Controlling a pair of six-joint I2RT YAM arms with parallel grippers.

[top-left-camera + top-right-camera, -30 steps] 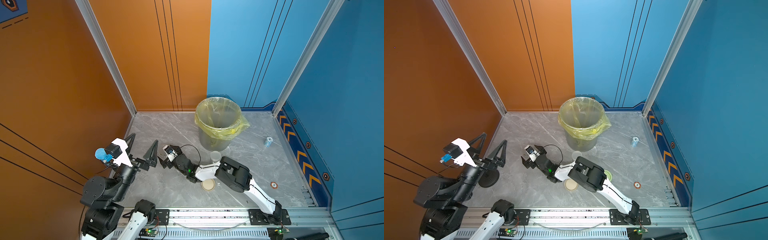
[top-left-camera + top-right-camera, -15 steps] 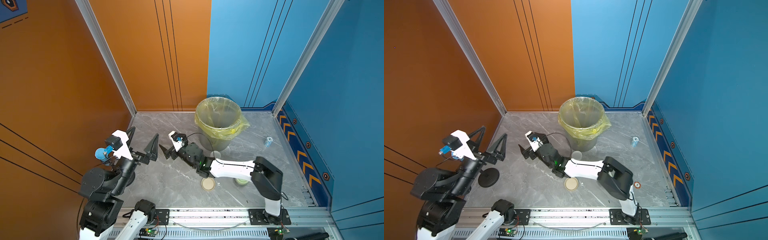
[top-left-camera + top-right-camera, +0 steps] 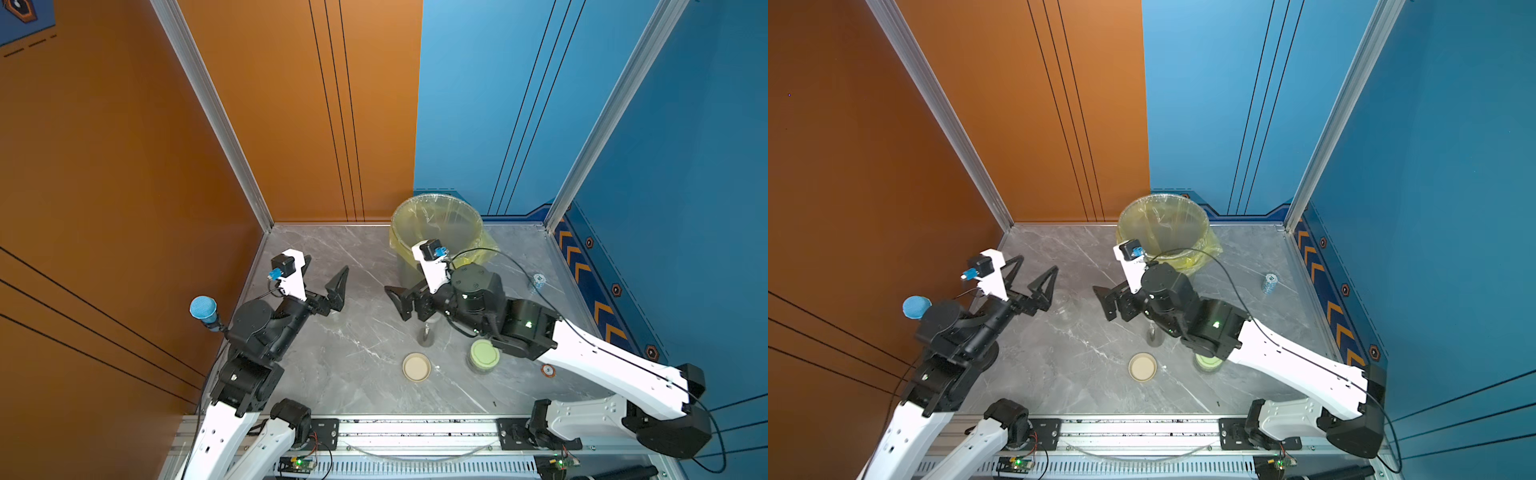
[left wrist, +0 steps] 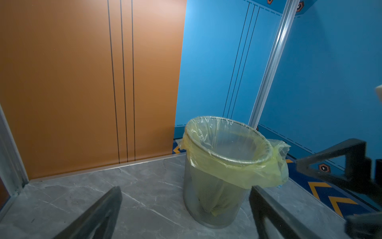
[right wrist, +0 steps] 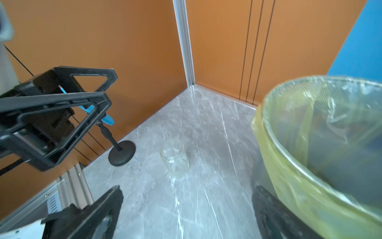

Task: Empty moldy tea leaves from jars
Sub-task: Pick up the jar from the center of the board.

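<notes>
Left tool (image 3: 324,274) and right tool (image 3: 401,297) are released and empty. The narrow jar (image 3: 426,332) stands upright on the worktop (image 3: 353,386) in front of the bin (image 3: 437,196), just below the right tool. The right arm is nearer.

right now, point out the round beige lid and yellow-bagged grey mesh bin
round beige lid (image 3: 416,367), in a top view, centre
yellow-bagged grey mesh bin (image 4: 206,198), left wrist view, mesh wall

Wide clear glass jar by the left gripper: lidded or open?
Open: the clear glass jar stands upright, its mouth bare in the right wrist view; a round beige lid lies apart.
</notes>
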